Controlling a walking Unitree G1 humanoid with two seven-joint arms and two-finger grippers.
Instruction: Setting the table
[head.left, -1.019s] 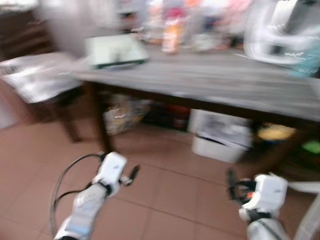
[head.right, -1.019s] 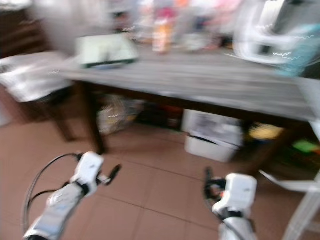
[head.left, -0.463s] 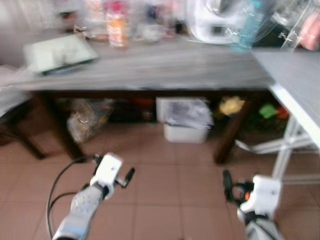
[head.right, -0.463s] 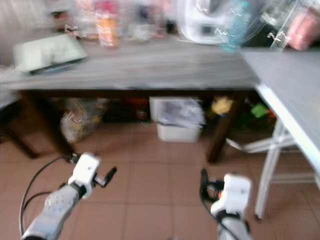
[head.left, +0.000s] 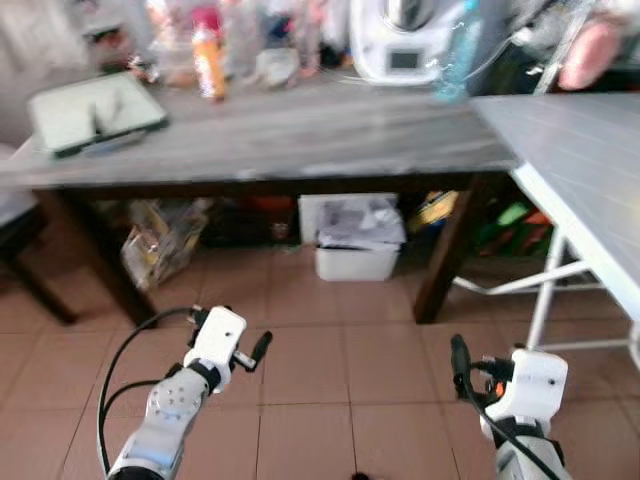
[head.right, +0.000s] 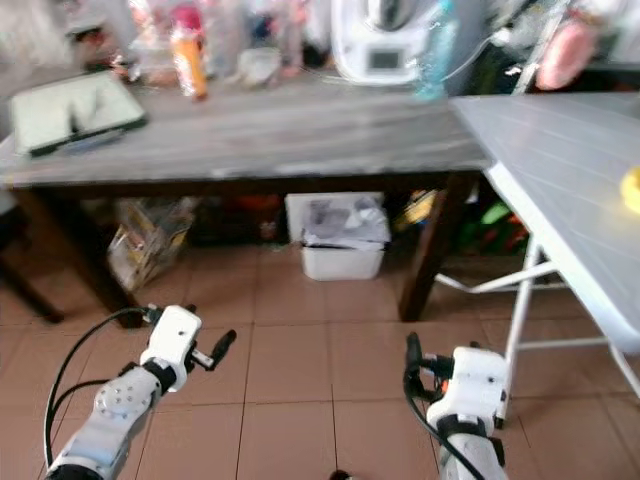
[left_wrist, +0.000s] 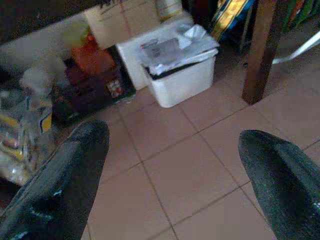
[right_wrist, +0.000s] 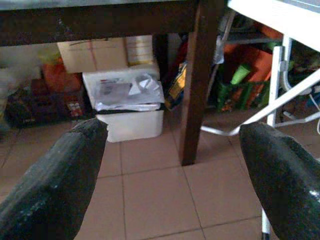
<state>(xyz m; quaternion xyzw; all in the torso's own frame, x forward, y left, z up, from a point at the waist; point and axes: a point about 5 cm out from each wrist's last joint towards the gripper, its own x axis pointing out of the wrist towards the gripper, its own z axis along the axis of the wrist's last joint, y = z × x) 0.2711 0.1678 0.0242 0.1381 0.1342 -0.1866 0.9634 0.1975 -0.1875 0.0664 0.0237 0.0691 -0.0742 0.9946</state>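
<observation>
the bottles and jars (head.left: 215, 50) at the back of my desk (head.left: 300, 135) are too blurred to identify. the white appliance (head.left: 400, 40) is cut off at the top edge. the white folding desk (head.right: 560, 170) runs off the right edge. the contents of the white bin (left_wrist: 180, 75) read only as crumpled paper or plastic. the bag (head.left: 160, 240) under the desk is indistinct.
</observation>
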